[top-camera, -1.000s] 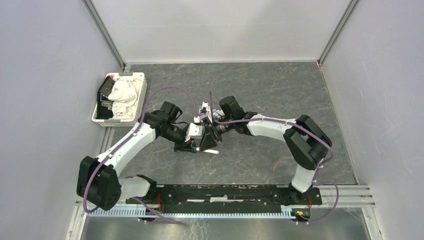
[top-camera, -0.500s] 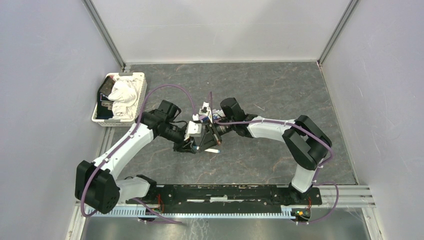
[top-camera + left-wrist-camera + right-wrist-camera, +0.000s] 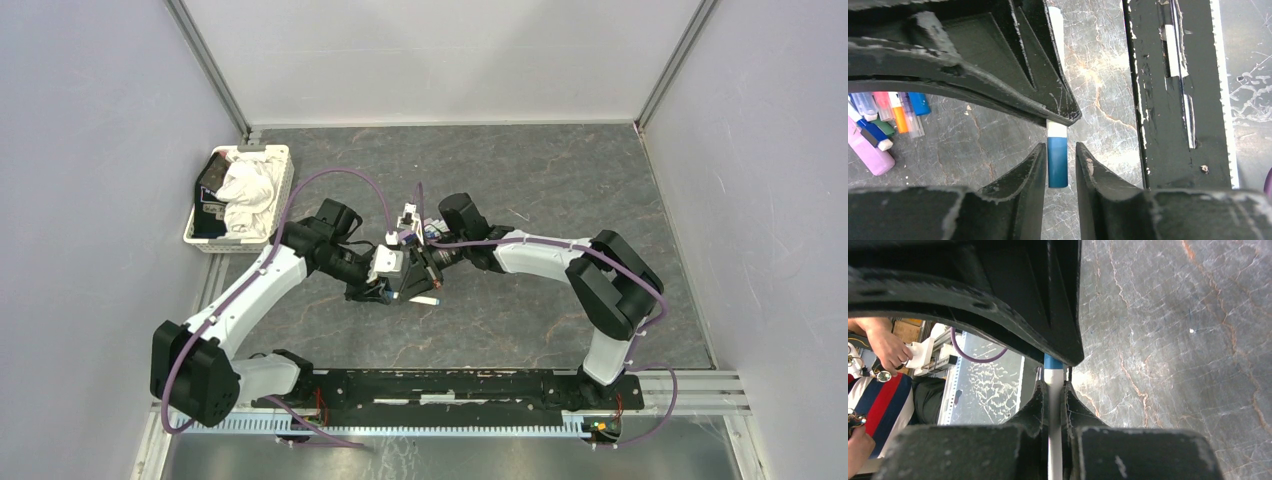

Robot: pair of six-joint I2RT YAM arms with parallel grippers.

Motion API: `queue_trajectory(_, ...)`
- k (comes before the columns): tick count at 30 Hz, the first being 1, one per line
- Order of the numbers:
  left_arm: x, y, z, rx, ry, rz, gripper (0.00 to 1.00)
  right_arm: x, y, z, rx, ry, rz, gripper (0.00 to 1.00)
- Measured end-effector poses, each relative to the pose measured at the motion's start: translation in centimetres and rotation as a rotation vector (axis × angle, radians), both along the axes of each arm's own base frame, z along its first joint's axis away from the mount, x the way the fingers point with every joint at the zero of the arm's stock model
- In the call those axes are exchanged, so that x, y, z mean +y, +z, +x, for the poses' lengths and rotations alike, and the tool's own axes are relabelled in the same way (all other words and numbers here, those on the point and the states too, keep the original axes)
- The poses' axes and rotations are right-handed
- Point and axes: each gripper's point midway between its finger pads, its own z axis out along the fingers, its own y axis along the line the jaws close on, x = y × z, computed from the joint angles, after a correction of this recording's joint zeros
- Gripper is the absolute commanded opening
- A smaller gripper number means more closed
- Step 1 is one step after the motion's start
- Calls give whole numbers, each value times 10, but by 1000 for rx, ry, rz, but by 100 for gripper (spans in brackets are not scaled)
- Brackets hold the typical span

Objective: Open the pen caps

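- Top view: the left arm (image 3: 255, 290) and the right arm (image 3: 540, 250) reach inward and meet tip to tip near the middle of the tabletop (image 3: 560, 180), a little toward its near edge. A white pen (image 3: 425, 300) shows just on the near side of that meeting point. Its long axis runs roughly parallel to the near edge. A small heap of loose pens (image 3: 410, 222) lies just on the far side.
- Left wrist view: the blue cap (image 3: 1057, 162) sits on the pen, between the left fingers (image 3: 1033, 175) and in line with them. The white barrel runs on under the right fingers (image 3: 1038, 90). The left fingers are nearly closed about the cap, but thin slivers of tabletop show on both sides. They seem to bracket it rather than clamp it.
- Right wrist view: the right fingers are pressed together on the white barrel, which runs lengthwise between them. Only a short blue end (image 3: 1053, 361) peeks out ahead before the left fingers hide it.
- Judgement: the pen's axis runs straight from one set of fingers to the other, with the cap on the left arm's side. The left fingers should therefore pinch and draw back along that axis, toward the left edge, while the right fingers hold. A sideways pull would likely jam the cap.
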Motion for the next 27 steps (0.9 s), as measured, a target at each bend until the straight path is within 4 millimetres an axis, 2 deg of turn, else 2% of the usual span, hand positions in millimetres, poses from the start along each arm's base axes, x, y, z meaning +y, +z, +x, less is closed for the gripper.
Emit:
queue_trajectory(2, 0, -2, -1, 3, -2, 5, 39, 2, 4, 2, -6, -1, 9, 0)
queue_trajectory(4, 1, -4, -2, 8, -4, 8, 38, 5, 9, 4, -16, -3, 23, 0)
queue_trajectory(7, 1, -5, -1, 3, -6, 11, 16, 5, 11, 4, -11, 1, 27, 0)
queue_trajectory(12, 2, -7, 4, -26, -3, 25, 2, 5, 9, 4, -17, -1, 19, 0)
queue_trajectory(16, 4, -10, 8, -48, 0, 45, 2, 4, 5, 7, -54, -2, 6, 0)
queue_trajectory(21, 10, -16, 24, -101, -5, 44, 2, 3, -1, 20, -161, -40, -12, 0)
queue_trajectory(23, 29, -20, 37, -96, 43, 82, 2, -6, -5, 21, -180, -55, -46, 0)
queue_trajectory(25, 57, -22, 58, -96, 133, 125, 2, -21, -18, 18, -152, -66, -111, 0)
queue_trajectory(27, 76, -22, 72, -105, 187, 149, 2, -33, -30, 16, -127, -76, -163, 0)
